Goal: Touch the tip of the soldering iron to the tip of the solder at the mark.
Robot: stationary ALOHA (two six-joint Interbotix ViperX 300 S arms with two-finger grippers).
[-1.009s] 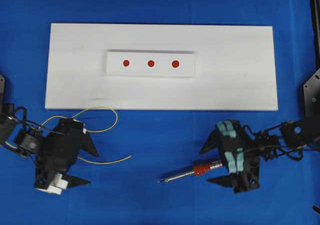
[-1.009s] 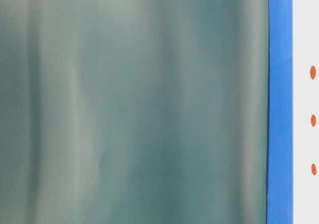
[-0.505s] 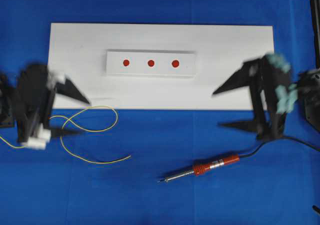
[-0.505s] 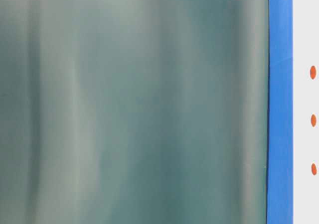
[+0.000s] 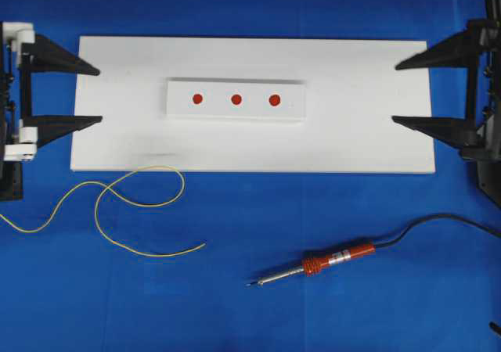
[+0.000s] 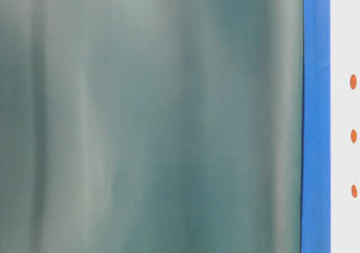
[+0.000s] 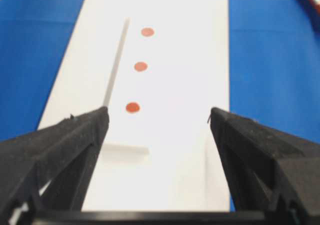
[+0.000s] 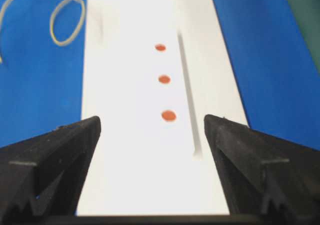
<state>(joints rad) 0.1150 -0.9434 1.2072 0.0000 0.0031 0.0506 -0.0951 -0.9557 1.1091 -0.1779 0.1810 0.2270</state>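
Note:
The soldering iron [image 5: 325, 261] lies on the blue cloth at the lower right of the overhead view, orange handle to the right, silver tip pointing left. The solder [image 5: 117, 207], a thin yellow curled wire, lies on the cloth at the lower left; it also shows at the top left of the right wrist view [image 8: 60, 15]. Three red marks [image 5: 236, 99] sit on a raised white strip on the white board [image 5: 352, 133]. My left gripper [image 5: 95, 95] is open and empty at the board's left end. My right gripper [image 5: 398, 92] is open and empty at the board's right end.
The iron's black cord [image 5: 438, 223] runs off to the right edge. The table-level view is mostly filled by a blurred grey-green surface [image 6: 152, 118], with the marks [image 6: 353, 136] at its right edge.
Both arms have lifted away from the solder and the iron and swung up to the two ends of the board. The iron and the solder lie where they were, uncovered.

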